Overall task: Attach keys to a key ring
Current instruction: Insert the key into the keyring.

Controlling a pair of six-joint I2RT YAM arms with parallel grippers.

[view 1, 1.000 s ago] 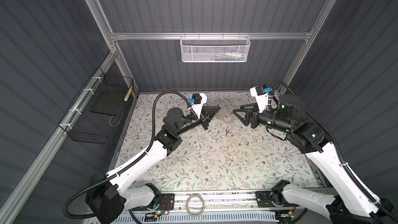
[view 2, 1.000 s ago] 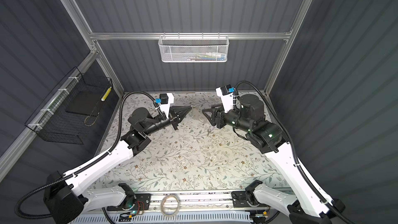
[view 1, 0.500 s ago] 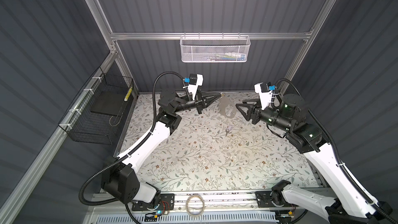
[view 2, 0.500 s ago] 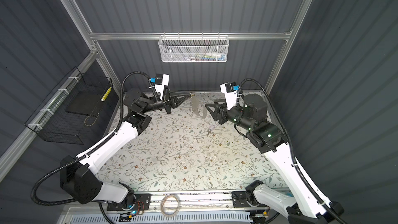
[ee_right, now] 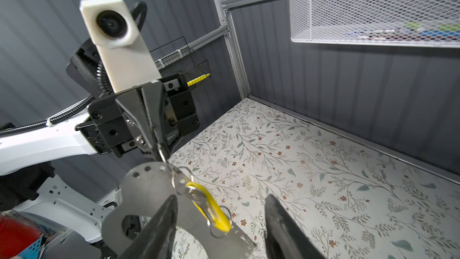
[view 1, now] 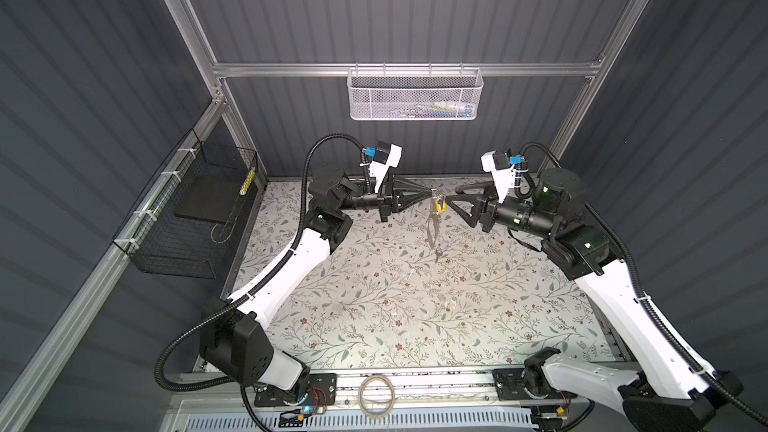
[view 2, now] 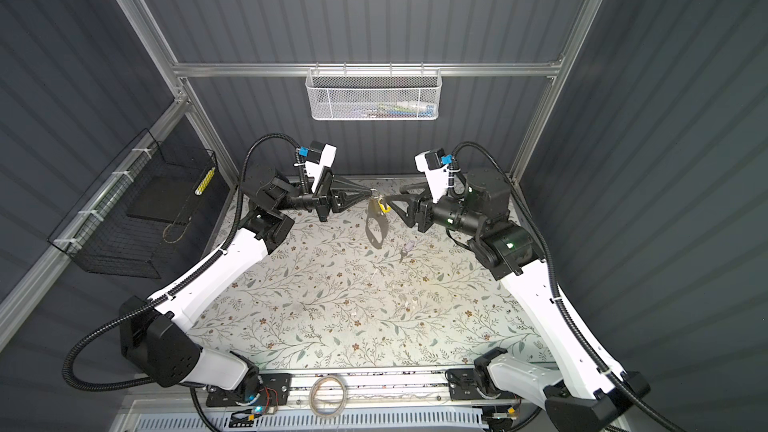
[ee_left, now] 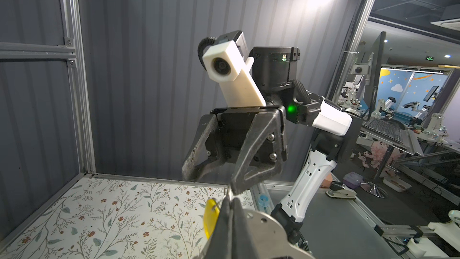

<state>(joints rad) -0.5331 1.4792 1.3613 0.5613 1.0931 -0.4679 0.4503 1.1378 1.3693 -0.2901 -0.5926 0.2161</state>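
Observation:
My left gripper point(view 1: 430, 192) is shut on the top of the key ring point(view 1: 432, 224), a flat dark grey loop that hangs in the air from its fingertips point(ee_left: 230, 201). The yellow key point(view 1: 440, 204) dangles from small wire rings at the loop's top, against the plate point(ee_right: 149, 190). My right gripper point(ee_right: 221, 199) is open, its two fingertips just short of the yellow key point(ee_right: 211, 210); in a top view its tips point(view 2: 395, 197) sit just right of the loop point(view 2: 376, 228). The lilac key point(view 1: 441, 248) lies on the floral mat below.
A white mesh basket point(view 1: 415, 95) hangs on the back wall above the grippers. A black wire basket point(view 1: 195, 209) is fixed to the left wall. A translucent tape roll point(view 1: 376, 393) lies on the front rail. The back wall stands close behind both grippers.
My left gripper has lifted the key ring higher above the mat. The right gripper has risen too and closed in until its fingertips are just short of the yellow key.

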